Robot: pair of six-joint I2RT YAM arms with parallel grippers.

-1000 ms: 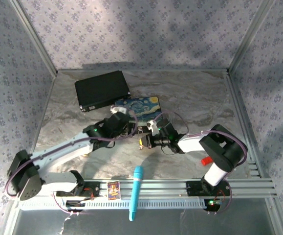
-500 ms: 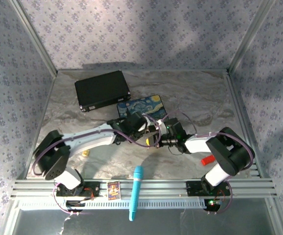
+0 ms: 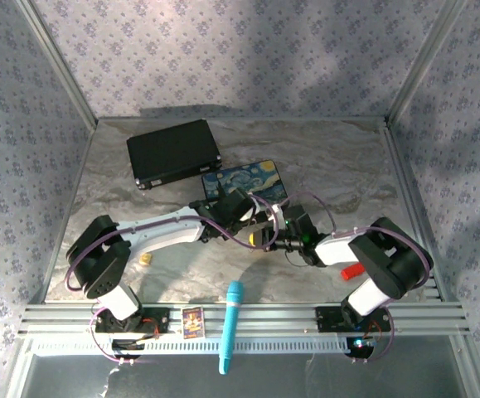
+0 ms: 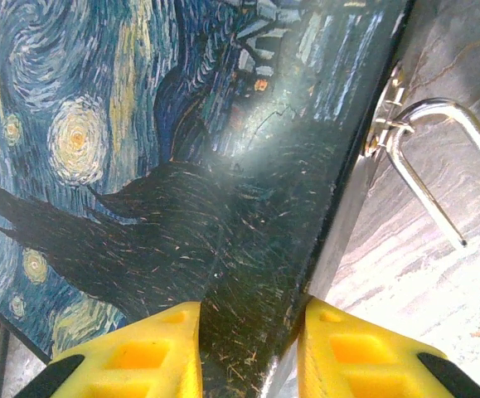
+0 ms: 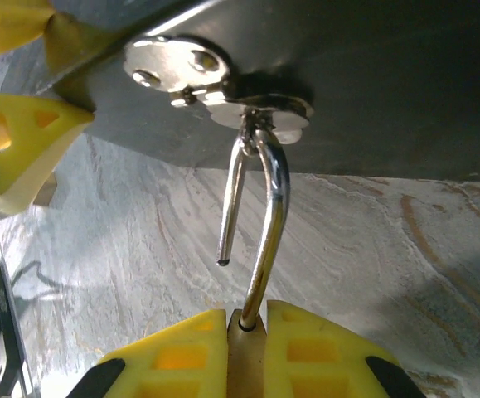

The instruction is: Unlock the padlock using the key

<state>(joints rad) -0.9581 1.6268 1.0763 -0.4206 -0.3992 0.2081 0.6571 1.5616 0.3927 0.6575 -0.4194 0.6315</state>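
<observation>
The brass padlock (image 5: 246,356) sits between my right gripper's (image 5: 246,319) yellow fingers, which are shut on its body. Its silver shackle (image 5: 273,207) stands open, with the free end loose, and still hangs through the metal hasp (image 5: 215,83) on the Starry Night box (image 3: 252,178). My left gripper (image 4: 252,319) straddles the box's near corner, one finger on the painted lid (image 4: 140,166) and one against the side edge, pressing on it. The shackle (image 4: 426,178) also shows to the right of that corner. The key is out of view.
A black case (image 3: 173,152) lies at the back left. On the table are a pale yellow block (image 3: 145,259) at the left and a red block (image 3: 351,271) by the right arm. A blue pen-like tube (image 3: 230,325) and a small card (image 3: 192,322) rest on the front rail.
My left arm swung right to the box and its jaws narrowed around the corner. The right gripper shifted slightly right, still holding the padlock.
</observation>
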